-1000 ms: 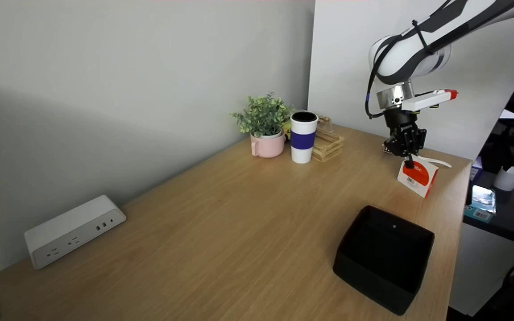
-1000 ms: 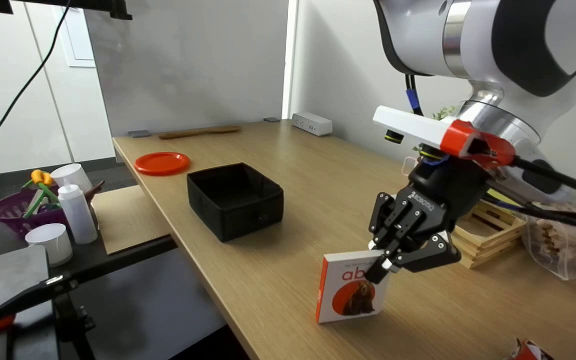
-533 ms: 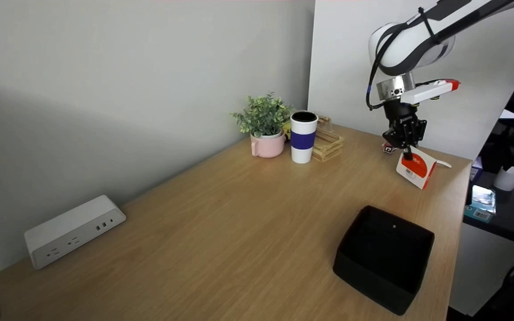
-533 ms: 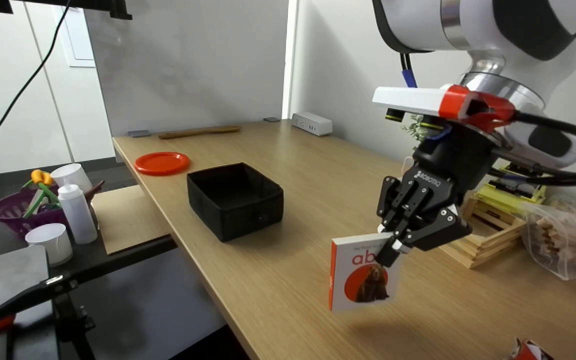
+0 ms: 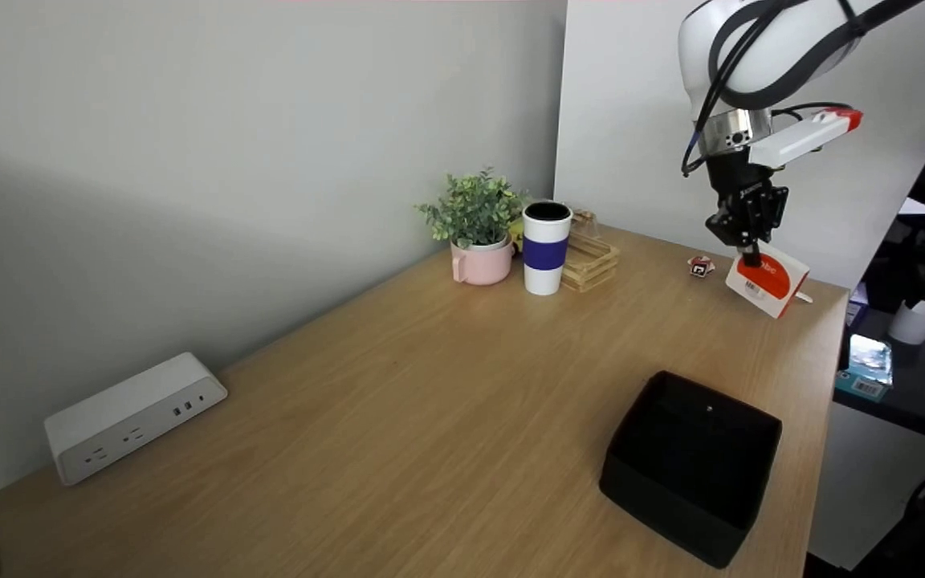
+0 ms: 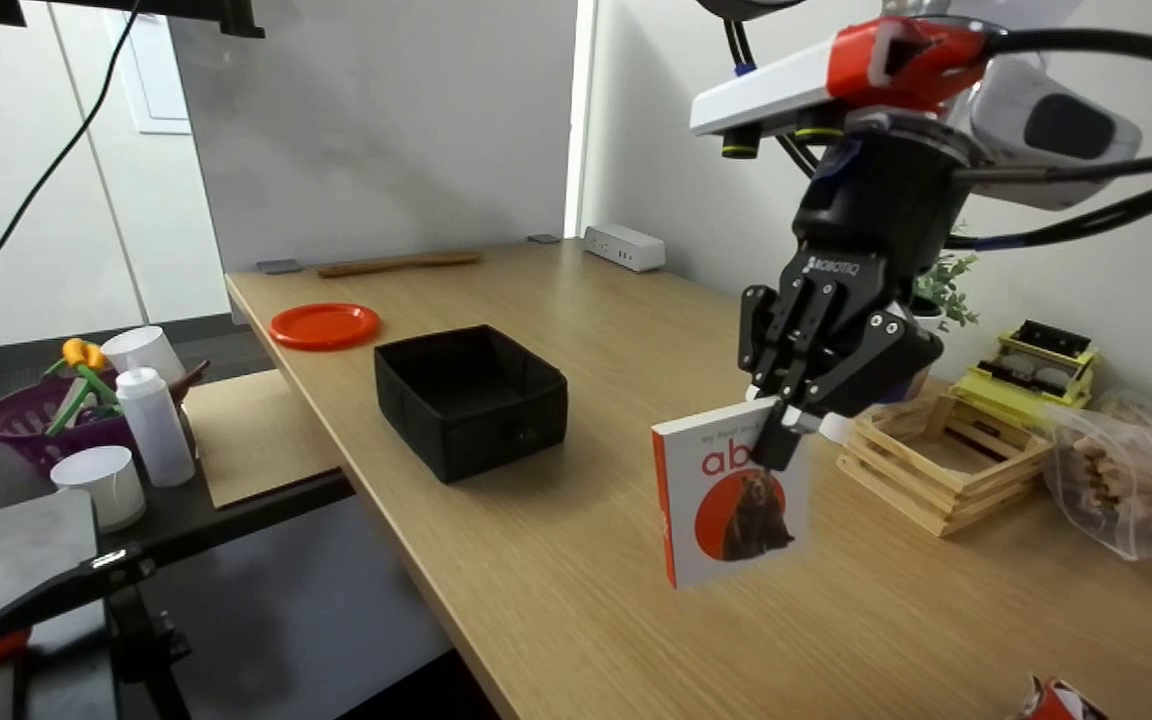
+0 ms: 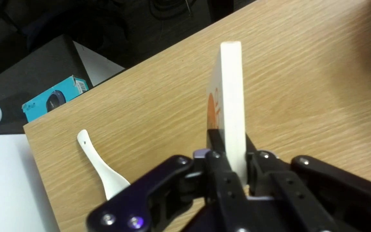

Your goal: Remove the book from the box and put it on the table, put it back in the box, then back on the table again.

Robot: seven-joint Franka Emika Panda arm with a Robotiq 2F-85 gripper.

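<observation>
My gripper (image 6: 772, 432) is shut on the book (image 6: 726, 510) by its top edge near one corner. The book hangs upright and slightly tilted above the table (image 6: 616, 420). Its cover is white with a red-orange patch and a bear. In the wrist view the book (image 7: 233, 83) shows edge-on, between the gripper's two fingers (image 7: 216, 140). The book (image 5: 769, 281) also shows in an exterior view, held off the tabletop (image 5: 430, 401). The black box (image 6: 506, 440) stands open and empty on the table, apart from the gripper. It shows in both exterior views (image 5: 663, 506).
A white spoon (image 7: 103, 169) lies near the table corner below the book. A red plate (image 6: 324, 327) lies beyond the box. A wooden crate (image 6: 936, 470), a tumbler (image 5: 544, 249), a potted plant (image 5: 474, 217) and a power block (image 5: 137, 417) stand along the wall.
My gripper has moved up with the book in it. The book has risen from at or near the tabletop and tilted more. The box has not moved.
</observation>
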